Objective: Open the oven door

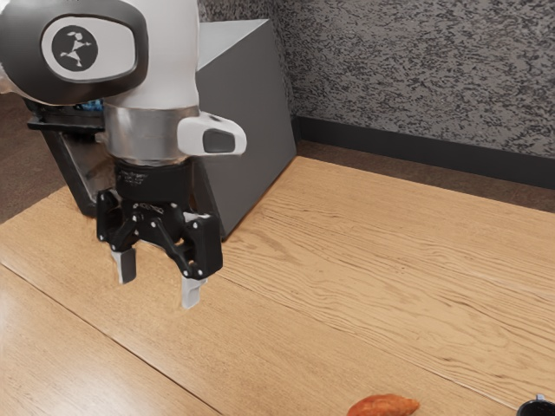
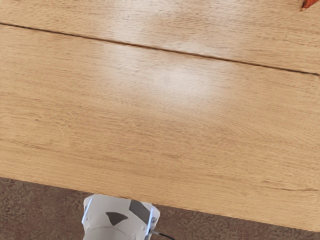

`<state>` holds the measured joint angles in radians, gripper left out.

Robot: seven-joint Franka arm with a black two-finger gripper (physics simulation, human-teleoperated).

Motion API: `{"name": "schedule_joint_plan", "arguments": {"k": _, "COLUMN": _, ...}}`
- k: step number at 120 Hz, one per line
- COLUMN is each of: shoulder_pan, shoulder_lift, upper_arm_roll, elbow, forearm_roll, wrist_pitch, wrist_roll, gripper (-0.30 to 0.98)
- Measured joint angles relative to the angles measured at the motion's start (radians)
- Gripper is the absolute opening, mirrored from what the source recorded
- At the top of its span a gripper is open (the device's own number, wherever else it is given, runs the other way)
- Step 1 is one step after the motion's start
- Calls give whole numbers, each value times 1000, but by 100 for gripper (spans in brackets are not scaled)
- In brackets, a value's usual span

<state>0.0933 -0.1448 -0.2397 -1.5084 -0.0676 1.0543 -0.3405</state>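
Gripper: one, black, with two grey-tipped fingers [image 1: 126,266]; the gripper [image 1: 159,279] pointed down above the table, its fingers spread apart in the open state, with nothing between them.
Oven: one, a grey box [image 1: 247,121], situated behind the gripper in the exterior view.
Oven door: one, dark-framed with a glass panel [image 1: 87,165]; it lay behind the gripper, toward the exterior view's left, partly covered by arm and gripper. How far it stood open could not be told.
Table: one, of wood [image 1: 347,269], extending beneath the gripper; one dark seam crossed the top in the wrist view.
Orange item: one [image 1: 383,406], on the table, well apart from the gripper toward the exterior view's right and nearer the camera.
Black vessel: one, partly visible [image 1: 538,409], farther from the gripper than the orange item.
White arm base: one [image 2: 120,220], beyond the table's edge from the gripper.
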Motion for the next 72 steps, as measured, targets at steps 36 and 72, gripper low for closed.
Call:
{"name": "schedule_joint_plan", "arguments": {"k": 36, "shoulder_pan": 26, "shoulder_lift": -10, "upper_arm_roll": 62, "elbow": -2, "forearm_roll": 65, "wrist_pitch": 306, "wrist_roll": -228, "gripper": 69}}
{"name": "schedule_joint_plan", "arguments": {"k": 72, "shoulder_pan": 258, "shoulder_lift": -425, "upper_arm_roll": 366, "elbow": -500, "forearm_roll": 18, "wrist_pitch": 761, "wrist_roll": -396, "gripper": 68}}
